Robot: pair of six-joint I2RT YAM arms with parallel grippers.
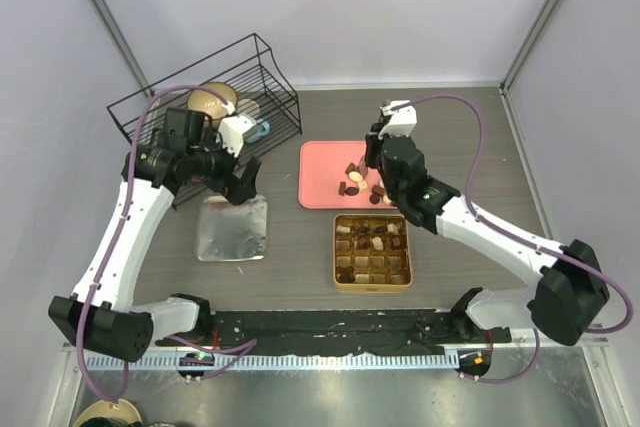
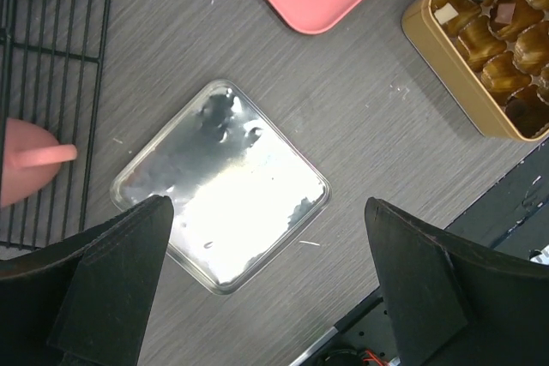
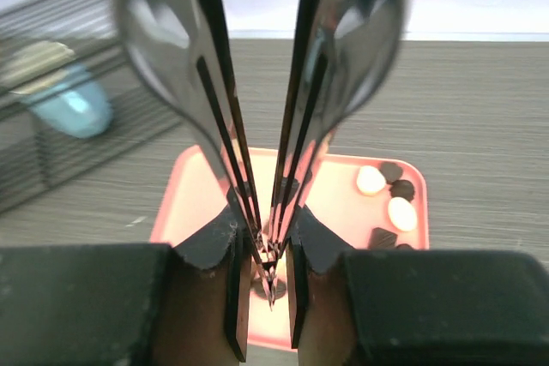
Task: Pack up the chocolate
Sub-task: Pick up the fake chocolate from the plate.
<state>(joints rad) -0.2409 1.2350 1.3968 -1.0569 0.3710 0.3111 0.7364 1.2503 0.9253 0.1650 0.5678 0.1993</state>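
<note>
On the grey wood-grain bench (image 1: pixel 290 267), enclosed by pale walls (image 1: pixel 330 7), the left end effector (image 2: pixel 268 207) is hovering wide above a silver lid (image 2: pixel 223 186). The chocolate (image 1: pixel 343 188) is lying on the pink tray (image 1: pixel 318 162) and in the gold tin (image 1: pixel 372 287). The right end effector (image 3: pixel 270 293) is standing narrow over the tray, tips nearly meeting. Whether it is pinching a piece cannot be told.

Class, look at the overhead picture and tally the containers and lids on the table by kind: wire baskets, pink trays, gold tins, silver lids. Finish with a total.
Wire basket: 1
Pink tray: 1
Gold tin: 1
Silver lid: 1
Total: 4
</note>
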